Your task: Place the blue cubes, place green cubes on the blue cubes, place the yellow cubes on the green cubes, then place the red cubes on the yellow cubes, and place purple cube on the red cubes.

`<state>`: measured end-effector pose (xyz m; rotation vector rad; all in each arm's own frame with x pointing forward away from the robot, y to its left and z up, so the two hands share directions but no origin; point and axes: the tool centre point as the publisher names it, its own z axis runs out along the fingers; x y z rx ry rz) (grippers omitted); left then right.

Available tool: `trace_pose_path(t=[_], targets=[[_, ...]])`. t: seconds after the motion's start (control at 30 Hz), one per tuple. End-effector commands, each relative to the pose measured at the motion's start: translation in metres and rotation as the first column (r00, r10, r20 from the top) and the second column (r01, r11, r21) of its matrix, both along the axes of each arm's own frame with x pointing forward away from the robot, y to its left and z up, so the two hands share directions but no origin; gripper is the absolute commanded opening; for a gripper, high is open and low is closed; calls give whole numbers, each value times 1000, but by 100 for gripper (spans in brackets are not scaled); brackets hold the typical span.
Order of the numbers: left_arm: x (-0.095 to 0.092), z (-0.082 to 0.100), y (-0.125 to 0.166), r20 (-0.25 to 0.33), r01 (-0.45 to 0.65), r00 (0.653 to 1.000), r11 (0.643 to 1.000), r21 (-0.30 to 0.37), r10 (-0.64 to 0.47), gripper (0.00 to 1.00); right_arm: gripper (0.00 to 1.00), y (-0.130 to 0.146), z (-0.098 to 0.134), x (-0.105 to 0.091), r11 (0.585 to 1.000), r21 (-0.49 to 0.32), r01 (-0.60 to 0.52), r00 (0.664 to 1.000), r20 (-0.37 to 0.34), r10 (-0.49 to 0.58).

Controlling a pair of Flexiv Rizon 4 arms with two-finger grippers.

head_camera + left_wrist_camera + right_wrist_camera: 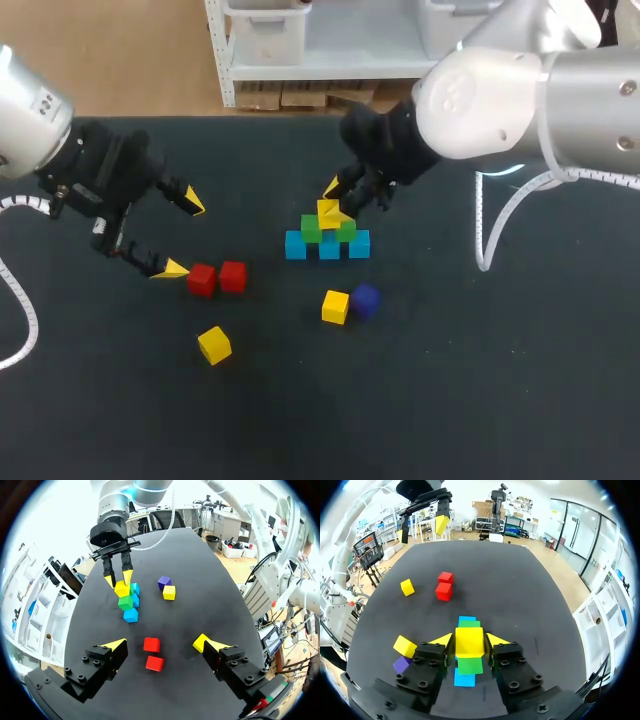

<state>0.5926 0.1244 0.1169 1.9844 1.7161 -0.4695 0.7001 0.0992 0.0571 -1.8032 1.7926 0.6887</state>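
Nearest me, a lone yellow cube [214, 344] sits flat on the dark, matte table [480, 380], turned slightly off square. Further in, toward the middle, a second yellow cube [335, 306] touches or nearly touches the purple cube [365, 299]. The purple cube reads dark against the table, so its edges are hard to make out.

Left of those, two red cubes [201, 280] lie side by side, just apart or barely touching; I cannot tell which. My left gripper [184, 236] hangs beside them, fingers wide apart and holding nothing. Its lower yellow tip is close to the nearer red cube.

Farthest is the build. Three blue cubes [295, 245] form a row whose long axis runs left to right in the head view. Two green cubes [311, 228] sit on top, straddling the joints. All the blocks are plain, smooth and sharp-edged.

My right gripper [470, 640] is clamped on the held yellow cube [328, 211], one yellow tip against each opposite face. The cube is centred over the two greens. In the right wrist view the row runs straight ahead from under my fingers, so my grip crosses its long axis.

The middle blue cube is hidden there beneath the yellow one. I cannot tell whether the held cube rests on the greens.
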Motion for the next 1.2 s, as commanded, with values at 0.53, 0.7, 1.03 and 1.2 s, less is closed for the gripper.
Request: trace_pose_path(t=[0.53, 0.7, 1.03, 1.2], targets=[[-1, -1, 2, 4, 2, 1000, 1000, -5, -2, 100, 100, -38, 27, 1, 1000, 11, 23, 999, 43, -24], [-1, -1, 2, 4, 2, 1000, 1000, -5, -2, 100, 100, -67, 37, -12, 999, -6, 36, 996, 76, -36], [-1, -1, 2, 4, 2, 1000, 1000, -5, -2, 100, 100, -102, 34, -61, 989, 4, 146, 987, 71, -146], [-1, -1, 2, 4, 2, 1000, 1000, -5, -2, 100, 100, -98, 24, -85, 985, 18, 169, 985, 39, -170]])
